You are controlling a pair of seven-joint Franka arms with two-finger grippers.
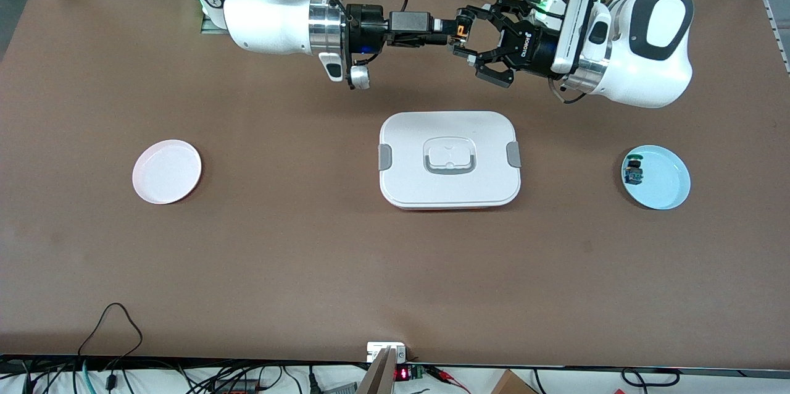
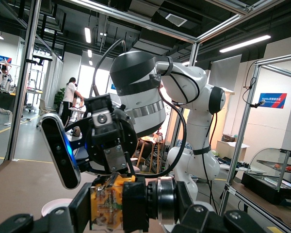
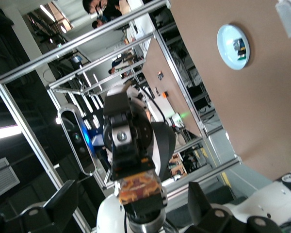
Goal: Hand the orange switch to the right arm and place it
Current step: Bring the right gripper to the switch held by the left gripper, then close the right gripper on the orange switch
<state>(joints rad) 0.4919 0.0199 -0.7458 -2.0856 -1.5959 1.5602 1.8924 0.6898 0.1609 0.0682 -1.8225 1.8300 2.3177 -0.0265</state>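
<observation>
The orange switch [image 1: 460, 28] is up in the air over bare table, between the two arms. My left gripper [image 1: 464, 36] is shut on it, one pad on the orange body and one on the black head; the left wrist view shows the switch [image 2: 106, 206] lying across that gripper [image 2: 133, 206]. My right gripper [image 1: 449, 33] is open. Its fingers [image 3: 63, 206] stand wide apart on either side of the switch [image 3: 136, 189] without touching it. The right gripper [image 2: 109, 150] also shows in the left wrist view, just past the switch.
A white lidded box [image 1: 449, 134] sits mid-table. A pink plate [image 1: 166, 171] lies toward the right arm's end. A blue plate [image 1: 666, 187] toward the left arm's end holds a blue-bodied switch [image 1: 634, 170]; this plate also shows in the right wrist view [image 3: 228, 53].
</observation>
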